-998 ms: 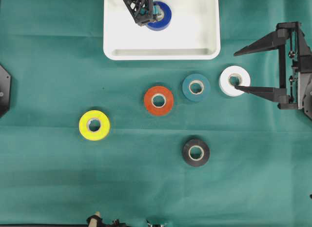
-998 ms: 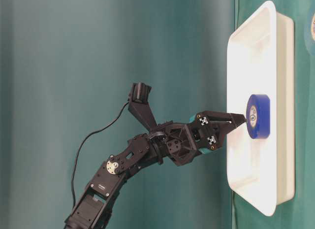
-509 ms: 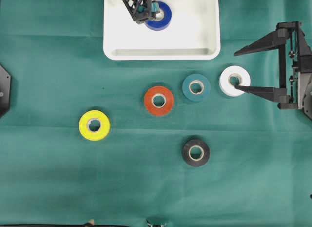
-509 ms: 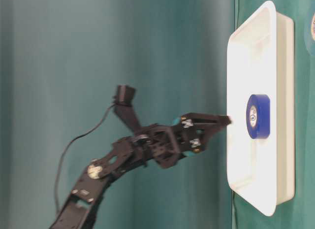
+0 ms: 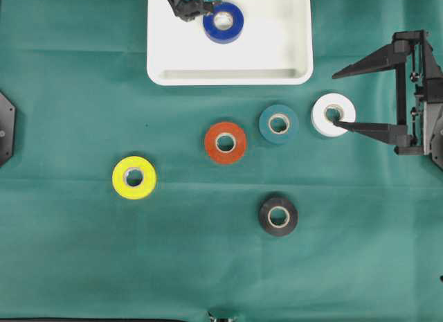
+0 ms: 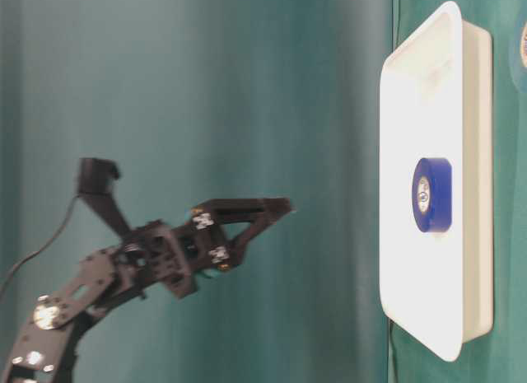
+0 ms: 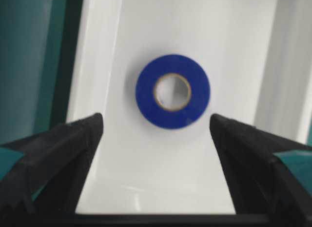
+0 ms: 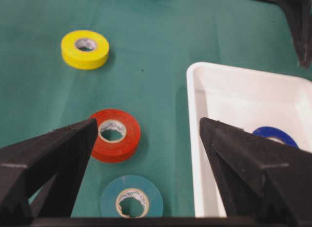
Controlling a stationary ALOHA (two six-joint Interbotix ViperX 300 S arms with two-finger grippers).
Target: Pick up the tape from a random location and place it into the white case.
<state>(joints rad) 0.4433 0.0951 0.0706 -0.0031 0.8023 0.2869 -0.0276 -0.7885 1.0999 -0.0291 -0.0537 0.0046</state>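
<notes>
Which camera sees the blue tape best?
The left wrist view: the blue tape fills the middle, flat in the white case, hole showing. Overhead shows it smaller, table-level shows it from one side, and the right wrist view catches only an edge.

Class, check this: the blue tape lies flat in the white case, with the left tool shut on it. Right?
Not quite. The blue tape does lie flat in the white case, but the left tool is open and clear of it, as the left wrist view shows.
</notes>
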